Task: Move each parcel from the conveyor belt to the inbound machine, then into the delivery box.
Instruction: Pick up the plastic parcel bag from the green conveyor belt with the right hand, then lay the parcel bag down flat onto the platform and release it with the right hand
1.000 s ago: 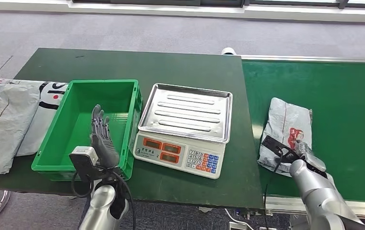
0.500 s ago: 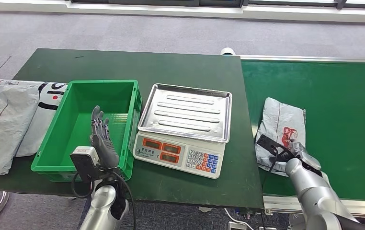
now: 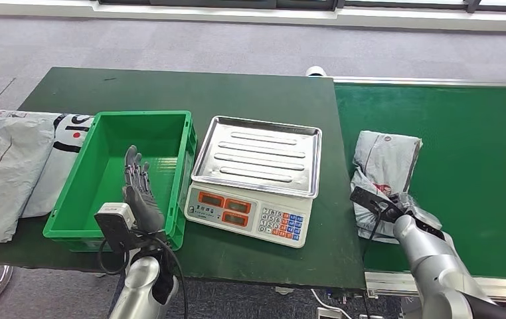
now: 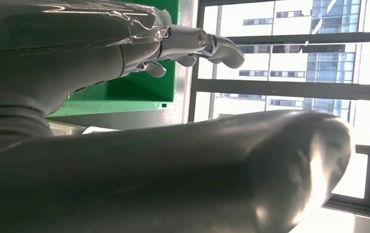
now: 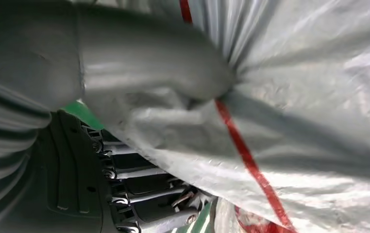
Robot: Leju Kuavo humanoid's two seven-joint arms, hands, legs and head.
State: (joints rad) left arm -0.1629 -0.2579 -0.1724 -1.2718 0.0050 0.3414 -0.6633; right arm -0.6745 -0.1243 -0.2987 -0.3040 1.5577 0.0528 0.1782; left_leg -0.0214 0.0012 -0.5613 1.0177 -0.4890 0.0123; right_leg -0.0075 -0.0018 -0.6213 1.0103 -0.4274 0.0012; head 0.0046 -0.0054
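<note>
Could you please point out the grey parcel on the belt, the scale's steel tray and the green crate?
grey parcel [image 3: 388, 154]: head view, upper crumpled part.
scale's steel tray [image 3: 258, 155]: head view, ribbed middle.
green crate [image 3: 143, 115]: head view, far rim.

Right hand [image 3: 415, 214] grips near end of crumpled grey plastic parcel w/ red print [image 3: 384, 159] at green conveyor belt's [image 3: 476, 153] left edge — beside silver-trayed white scale [image 3: 257, 179]. Left hand [image 3: 139, 189], fingers apart, hovers over green plastic crate [image 3: 91, 176].

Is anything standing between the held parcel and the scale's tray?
Nothing visible does. The right robot hand grips the grey parcel at the belt's edge, and the scale's metal tray lies bare just beside it across open green tabletop.
</note>
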